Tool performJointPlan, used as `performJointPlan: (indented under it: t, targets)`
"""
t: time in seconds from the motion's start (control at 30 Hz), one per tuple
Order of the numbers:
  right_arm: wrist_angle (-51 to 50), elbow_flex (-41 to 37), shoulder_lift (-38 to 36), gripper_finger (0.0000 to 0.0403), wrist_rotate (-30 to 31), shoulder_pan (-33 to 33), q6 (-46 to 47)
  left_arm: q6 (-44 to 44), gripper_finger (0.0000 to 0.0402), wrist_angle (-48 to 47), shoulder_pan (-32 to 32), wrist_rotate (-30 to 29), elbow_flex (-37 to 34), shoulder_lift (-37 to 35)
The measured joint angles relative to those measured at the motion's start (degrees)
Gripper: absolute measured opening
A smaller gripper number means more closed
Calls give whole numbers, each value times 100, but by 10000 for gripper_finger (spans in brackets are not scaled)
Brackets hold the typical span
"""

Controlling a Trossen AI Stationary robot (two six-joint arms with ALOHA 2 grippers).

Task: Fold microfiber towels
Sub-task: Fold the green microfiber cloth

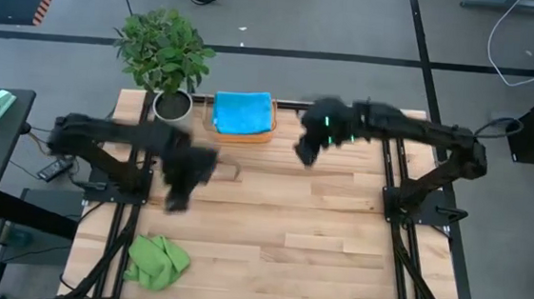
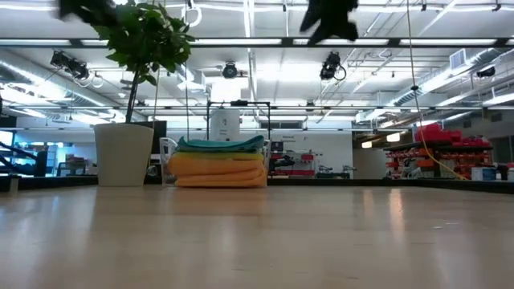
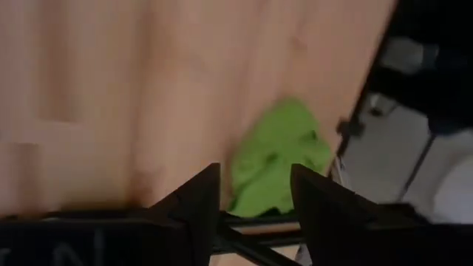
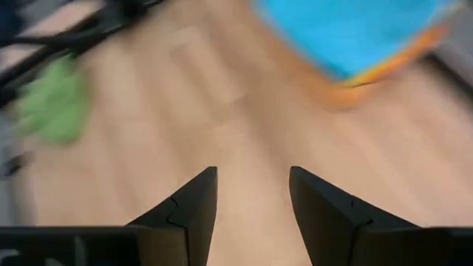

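A stack of folded microfiber towels (image 1: 243, 115), blue on top with orange and yellow below (image 2: 221, 164), sits at the table's far edge. A crumpled green towel (image 1: 156, 260) lies at the near left corner; it also shows in the left wrist view (image 3: 277, 159). My left gripper (image 1: 179, 198) hovers over the left part of the table, open and empty (image 3: 255, 196). My right gripper (image 1: 305, 154) hangs above the table just right of the stack, open and empty (image 4: 253, 199).
A potted plant (image 1: 164, 60) stands at the far left, beside the stack. The arms' black frames (image 1: 406, 203) run along both sides of the table. Bare wood (image 1: 317, 239) spreads over the middle and near right.
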Motion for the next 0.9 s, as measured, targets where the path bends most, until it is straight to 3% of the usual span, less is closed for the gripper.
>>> performJointPlan:
  t: [0.1, 0.2, 0.37, 0.43, 0.53, 0.73, 0.9]
  targets:
    - [73, 0, -74, 176, 293, 1066, 534, -990, 173, 773, -1281, -111, -713, -550]
    - [253, 0, 10, 176, 1230, 2149, 1133, -1767, 173, 1997, -2403, -760, -1587, -888]
    - [580, -7, 498, 176, 2749, 3580, 2328, -1509, 166, 4261, -3660, -1540, -2956, -922]
    - [729, -9, 723, 176, 3062, 3995, 2816, -1357, 162, 4992, -3869, -1560, -3351, -769]
    - [906, -11, 1051, 176, 3161, 4414, 3564, -1349, 157, 5254, -4095, -1619, -3698, -535]
    - [1072, -13, 1479, 176, 3158, 4849, 4758, -1032, 154, 5571, -4267, -1616, -3863, 62]
    - [1134, -15, 1639, 176, 3156, 5032, 5048, -770, 155, 5890, -4263, -1616, -3864, 564]
